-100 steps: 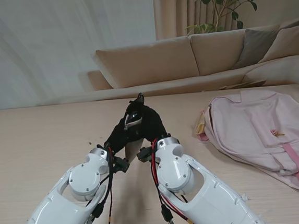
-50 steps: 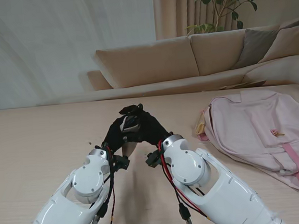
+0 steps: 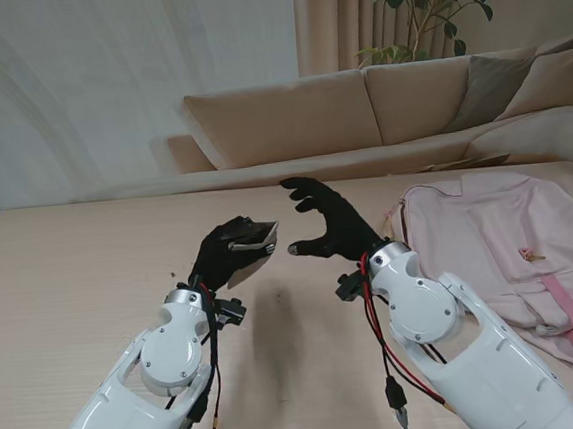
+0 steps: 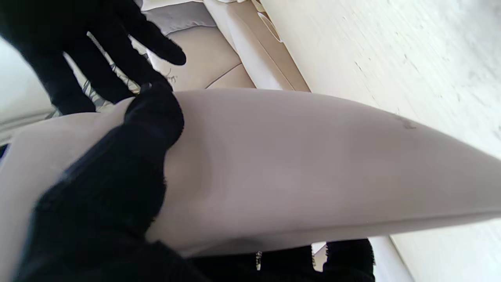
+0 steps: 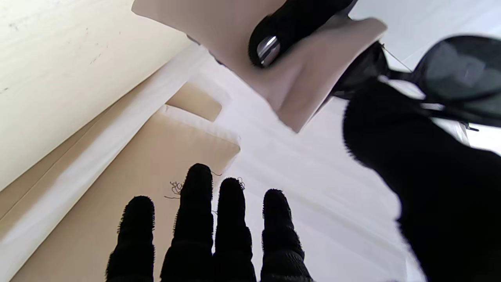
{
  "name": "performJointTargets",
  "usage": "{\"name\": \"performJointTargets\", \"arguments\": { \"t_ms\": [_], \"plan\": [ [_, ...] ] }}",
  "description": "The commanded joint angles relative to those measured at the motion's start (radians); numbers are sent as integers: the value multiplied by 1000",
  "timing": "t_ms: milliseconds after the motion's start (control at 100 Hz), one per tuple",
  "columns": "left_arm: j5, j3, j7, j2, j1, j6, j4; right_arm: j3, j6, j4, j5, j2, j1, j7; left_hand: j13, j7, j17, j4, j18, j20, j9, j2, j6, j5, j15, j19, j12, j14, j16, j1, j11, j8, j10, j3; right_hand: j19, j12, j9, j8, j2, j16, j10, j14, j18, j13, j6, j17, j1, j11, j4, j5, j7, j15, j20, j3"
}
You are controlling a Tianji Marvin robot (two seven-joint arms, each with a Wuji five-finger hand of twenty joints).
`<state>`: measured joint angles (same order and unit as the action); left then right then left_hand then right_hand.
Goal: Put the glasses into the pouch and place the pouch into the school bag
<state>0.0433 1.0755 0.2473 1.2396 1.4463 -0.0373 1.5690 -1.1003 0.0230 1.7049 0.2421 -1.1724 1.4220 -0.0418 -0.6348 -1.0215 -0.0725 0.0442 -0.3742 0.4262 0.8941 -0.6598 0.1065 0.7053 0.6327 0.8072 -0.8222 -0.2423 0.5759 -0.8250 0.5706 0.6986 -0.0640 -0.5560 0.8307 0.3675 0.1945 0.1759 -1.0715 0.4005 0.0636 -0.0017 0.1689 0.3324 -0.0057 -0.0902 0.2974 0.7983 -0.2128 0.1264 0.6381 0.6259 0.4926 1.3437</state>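
The beige pouch (image 3: 247,251) is gripped in the left robot hand (image 3: 222,255), raised off the worktop (image 3: 62,284); the right robot hand (image 3: 325,223) is spread and empty. The pouch is judged soft, light and pliable — best pinched across its middle. The pink school bag (image 3: 496,251) lies to the right.

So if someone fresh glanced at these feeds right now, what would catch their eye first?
Probably the two black-gloved hands raised over the middle of the table: the left hand grips the beige pouch, while the right hand hangs open beside it, fingers spread. Next, the pink school bag lying flat on the right of the table.
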Motion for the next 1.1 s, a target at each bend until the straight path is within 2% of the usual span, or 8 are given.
{"name": "performJointTargets", "arguments": {
  "t_ms": [0, 140, 170, 280, 410, 680, 930, 1090],
  "plan": [
    [-49, 2, -30, 3, 4, -7, 16, -5, 13, 13, -5, 8, 11, 2, -14, -46, -2, 11, -22, 25, 25, 25, 45, 4, 34, 53, -32, -14, 22, -28, 12, 40, 24, 7, -12, -12, -28, 16, 30, -12, 15, -4, -4, -22, -43, -11, -38, -11, -18, -43, 11, -19, 4, -52],
    [-57, -2, -26, 5, 1, -5, 13, -15, 110, 13, 25, -4, 27, -79, -22, -39, -13, 2, -29, 30, 18, 39, 42, -11, 40, 70, -64, 0, 26, -29, -8, 87, 23, -9, 29, -1, 51, 93, 72, 1, 8, 7, 3, 15, -147, -7, -32, 7, -9, 43, 151, 8, 23, -63],
    [-59, -1, -26, 5, 1, -4, 13, -20, 132, 19, 38, -2, 32, -85, -15, -42, -13, 1, -28, 30, 17, 38, 40, -14, 37, 71, -66, -25, 25, -32, -8, 94, 22, -13, 34, 6, 64, 99, 103, 4, -1, 0, 0, 16, -169, -5, -25, 18, -7, 63, 161, 13, 21, -76],
    [-46, 2, -30, 2, 2, -1, 13, -24, 236, 37, 123, -8, 40, -165, -10, -41, -14, -4, -27, 32, 17, 34, 41, -16, 37, 75, -72, -26, 26, -31, -13, 106, 24, -22, 151, 28, 236, 143, 120, 25, -16, 9, 22, 102, -231, 9, 24, 46, 7, 243, 192, 58, 39, -50],
    [-20, 3, -38, -3, 3, -6, 13, -25, 315, 66, 251, 0, 24, -197, -13, -39, -17, -15, -22, 36, 19, 15, 49, -16, 34, 84, -82, -18, 24, -15, -23, 131, 28, -53, 267, 35, 341, 192, 178, 27, -14, 11, 47, 170, -253, 42, 47, 24, 21, 373, 176, 59, -53, -29],
    [15, 5, -56, -13, 3, -8, 10, 53, 308, 94, 362, 9, -60, -189, -13, -39, -17, -22, -22, 41, 23, 0, 49, -14, 36, 94, -86, -22, 26, -4, -29, 140, 29, -83, 304, 32, 339, 196, 190, 25, -26, 4, 49, 184, -236, 60, 75, 9, 28, 363, 157, 55, -88, -29],
    [51, 7, -78, -23, 3, -16, 8, 126, 275, 86, 515, 29, -139, -160, -15, -36, -13, -18, -21, 41, 26, -3, 51, -12, 37, 93, -86, -22, 27, 0, -29, 140, 30, -89, 323, 24, 350, 175, 202, 15, 3, 22, 63, 208, -206, 82, 39, -12, 22, 385, 129, 37, -109, -35],
    [44, 6, -72, -21, 6, -19, 9, 145, 263, 80, 557, 39, -161, -132, -18, -36, -13, -16, -20, 41, 29, -5, 49, -10, 38, 93, -86, -18, 28, 0, -30, 139, 29, -91, 348, 15, 483, 160, 200, 21, 10, 47, 89, 304, -200, 117, 48, -29, 25, 512, 120, 62, -112, -26]
  ]
}}
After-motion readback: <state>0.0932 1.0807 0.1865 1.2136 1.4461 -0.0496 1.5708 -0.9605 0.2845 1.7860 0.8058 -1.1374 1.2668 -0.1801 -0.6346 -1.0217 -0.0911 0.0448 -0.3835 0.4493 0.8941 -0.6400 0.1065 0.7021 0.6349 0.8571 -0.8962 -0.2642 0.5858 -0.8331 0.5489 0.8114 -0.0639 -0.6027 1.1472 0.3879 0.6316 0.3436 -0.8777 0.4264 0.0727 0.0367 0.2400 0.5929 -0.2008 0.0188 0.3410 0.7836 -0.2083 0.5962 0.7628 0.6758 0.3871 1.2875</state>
